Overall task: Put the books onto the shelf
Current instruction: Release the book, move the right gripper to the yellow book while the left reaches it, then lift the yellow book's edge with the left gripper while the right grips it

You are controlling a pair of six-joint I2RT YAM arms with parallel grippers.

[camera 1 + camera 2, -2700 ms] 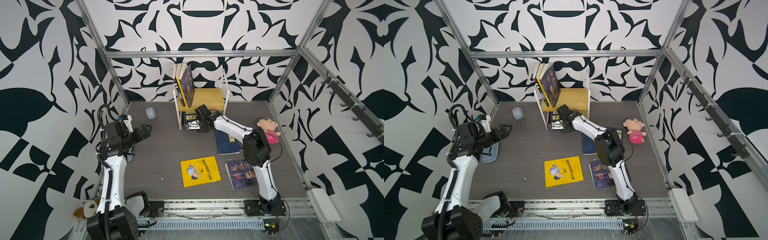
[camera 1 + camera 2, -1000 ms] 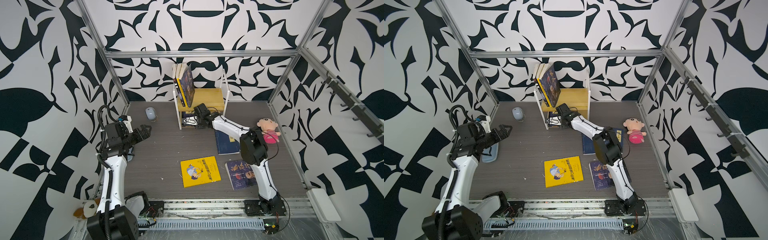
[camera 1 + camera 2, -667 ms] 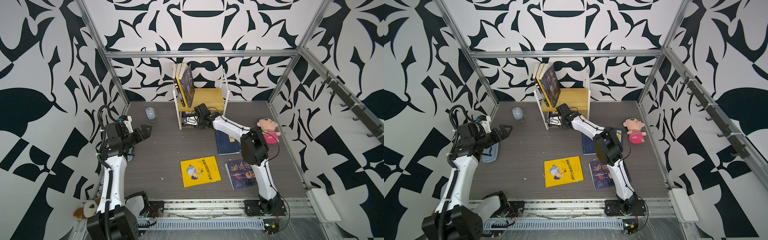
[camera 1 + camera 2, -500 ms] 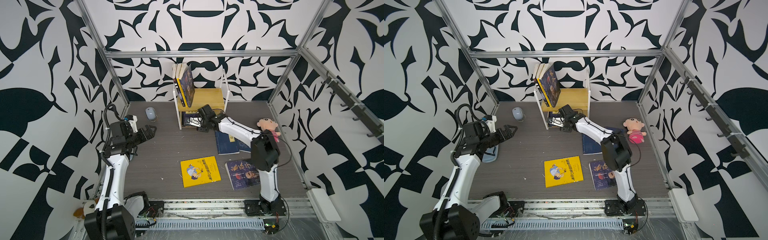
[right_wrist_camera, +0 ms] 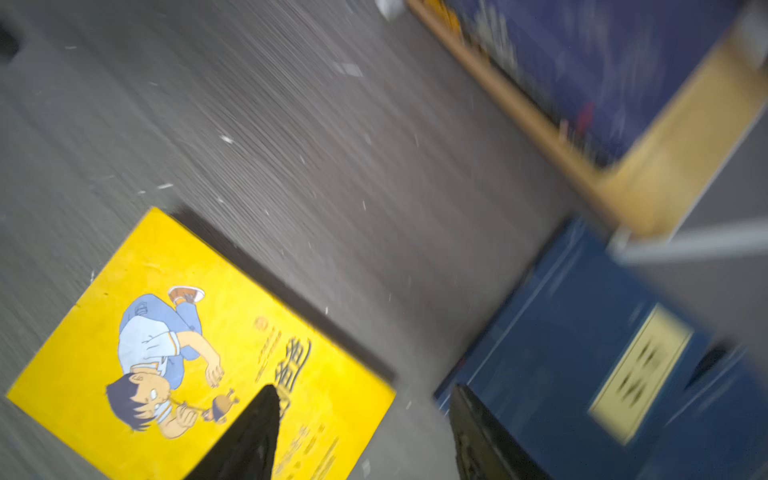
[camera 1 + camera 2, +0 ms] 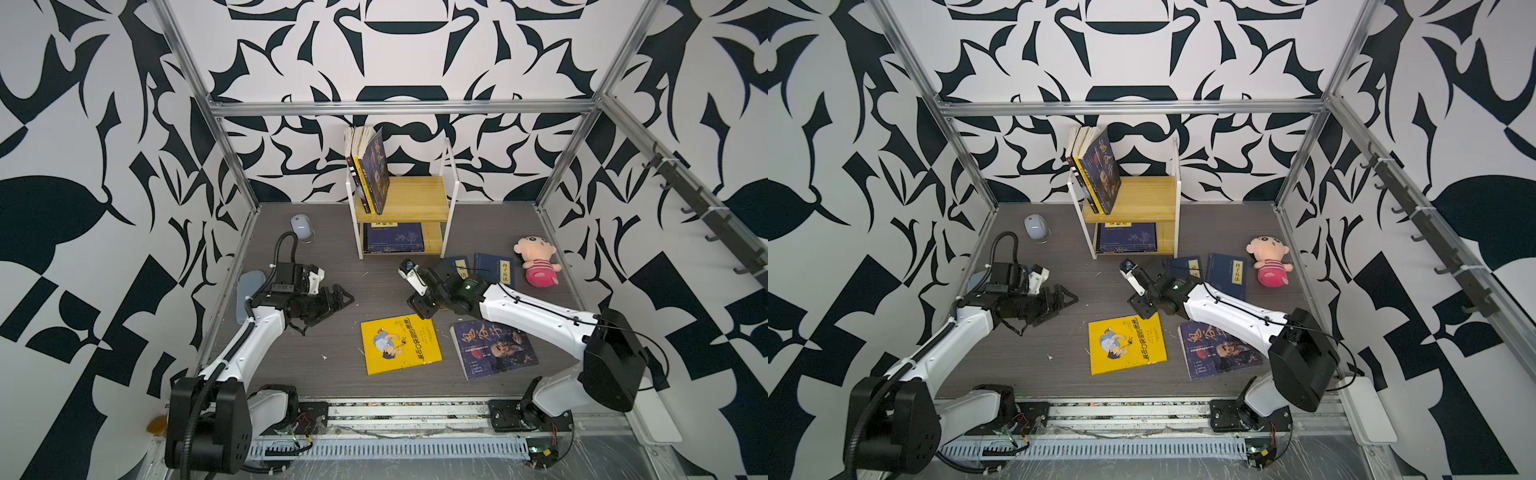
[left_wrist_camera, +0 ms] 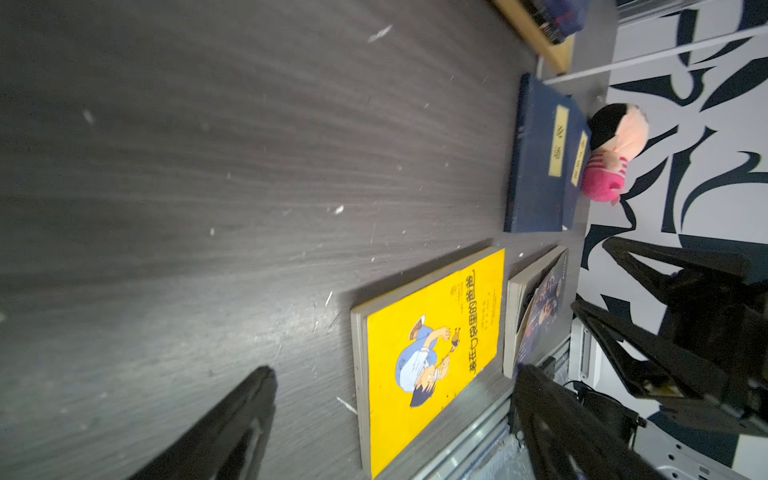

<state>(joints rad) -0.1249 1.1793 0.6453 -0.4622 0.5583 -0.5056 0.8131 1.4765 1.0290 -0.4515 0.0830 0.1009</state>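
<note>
Okay, right claw (image 6: 420,309) hangs with jaws about half apart, nothing between them, tips over the far right corner of the yellow book (image 6: 400,344). That book lies flat on the surface (image 6: 324,374), cover up, and is likely the next pick. It's thin and flat, so a straight top-down pinch probably won't bite. Better to drop one finger at the edge under the claw, wedge beneath the pages and close on the full thickness, not just the cover. Portrait book (image 6: 494,349) lies just right of the claw, apart from the yellow one; keep the fingers off it. Navy books (image 6: 494,269) lie just beyond the claw, one partly under the arm. Left claw (image 6: 341,300) is wide and empty, well off to the left over bare surface; it could pin the book against sliding. Farthest ahead is the shelf (image 6: 415,199). Standing books (image 6: 372,170) lean at its top board's left end, and a navy stack (image 6: 395,239) fills the lower tier. The free room is top board, right part: aim there, upright.
</note>
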